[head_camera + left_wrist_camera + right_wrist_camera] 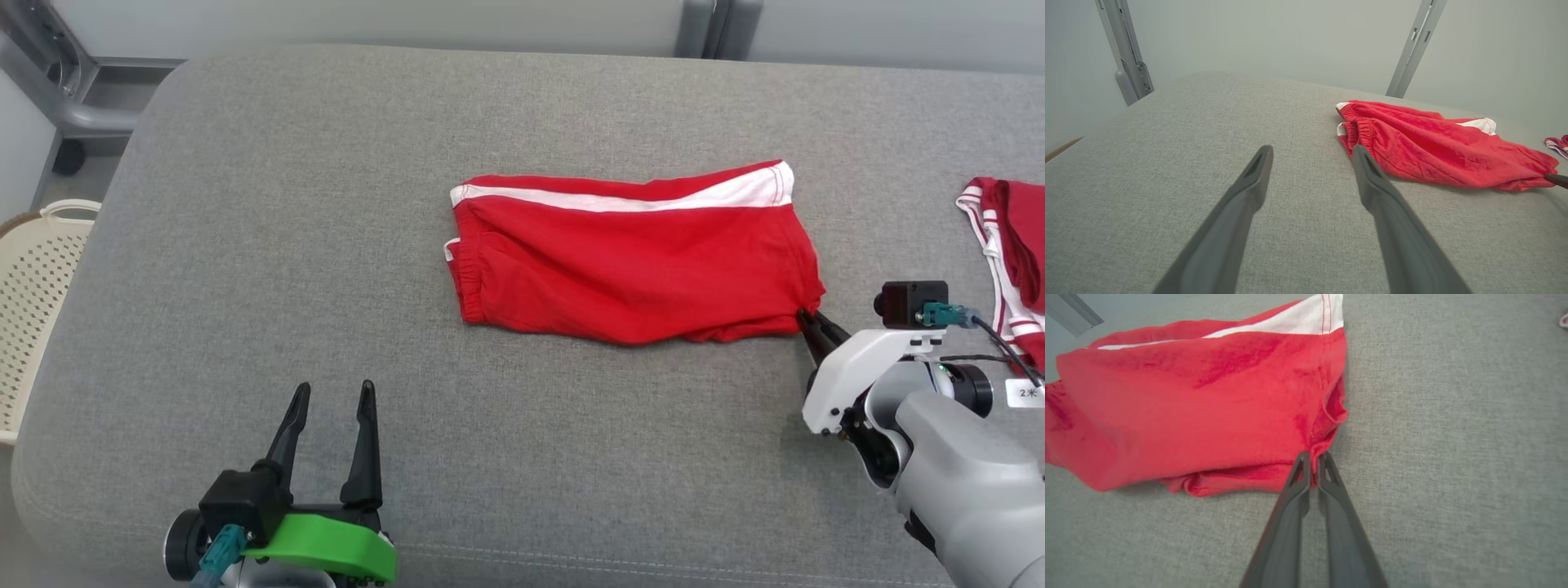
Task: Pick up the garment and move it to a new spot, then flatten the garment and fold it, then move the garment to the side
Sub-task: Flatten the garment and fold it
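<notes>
The red shorts (629, 261) lie folded near the middle of the grey cushion (326, 245). The right gripper (805, 315) pinches their near right corner, fingers pressed together on cloth. The left gripper (333, 394) hovers over the cushion's near left part, fingers spread.

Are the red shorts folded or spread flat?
Folded: the red shorts lie doubled, with layered edges showing beside the right gripper.

Bright, even, soft light — faint shadows, no glare; wrist views bend and blur at edges.
</notes>
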Available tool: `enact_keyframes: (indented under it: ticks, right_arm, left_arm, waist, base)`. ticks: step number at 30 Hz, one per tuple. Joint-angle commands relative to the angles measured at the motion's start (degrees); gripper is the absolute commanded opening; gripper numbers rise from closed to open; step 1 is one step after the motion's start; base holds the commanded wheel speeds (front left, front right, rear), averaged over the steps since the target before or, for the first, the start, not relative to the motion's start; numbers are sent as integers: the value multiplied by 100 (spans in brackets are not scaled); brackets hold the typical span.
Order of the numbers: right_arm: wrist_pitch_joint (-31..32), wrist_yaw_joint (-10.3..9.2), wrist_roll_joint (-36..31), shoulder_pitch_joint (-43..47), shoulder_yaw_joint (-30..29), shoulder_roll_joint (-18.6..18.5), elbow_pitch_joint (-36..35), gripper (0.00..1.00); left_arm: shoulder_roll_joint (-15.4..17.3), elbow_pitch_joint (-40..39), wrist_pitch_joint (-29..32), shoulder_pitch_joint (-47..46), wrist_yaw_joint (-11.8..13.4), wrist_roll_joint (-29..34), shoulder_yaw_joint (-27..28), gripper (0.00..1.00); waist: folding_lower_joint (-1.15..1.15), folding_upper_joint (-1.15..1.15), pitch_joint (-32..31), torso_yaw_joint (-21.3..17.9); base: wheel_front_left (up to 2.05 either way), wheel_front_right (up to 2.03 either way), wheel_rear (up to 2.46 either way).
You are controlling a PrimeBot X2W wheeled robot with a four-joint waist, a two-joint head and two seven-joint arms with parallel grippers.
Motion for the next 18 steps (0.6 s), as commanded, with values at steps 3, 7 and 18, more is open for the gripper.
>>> enact_keyframes:
  ticks: [3, 7, 18]
  right_arm:
    - [-38, -7, -42, 202, -57, 53, -15, 16]
    - [-44, -7, -120, 295, -104, 76, 6, 100]
    - [-250, -7, -704, 574, -924, 89, -339, 100]
  left_arm:
    - [70, 48, -15, 139, -16, 25, 41, 100]
    - [95, 125, -15, 172, -7, 16, 42, 100]
    - [124, 422, 74, 331, 136, -173, 163, 100]
  waist:
    - [0, 0, -117, -44]
    - [0, 0, -225, -62]
    - [0, 0, -731, -112]
  base:
    - [0, 0, 0]
    - [0, 0, 0]
    - [0, 0, 0]
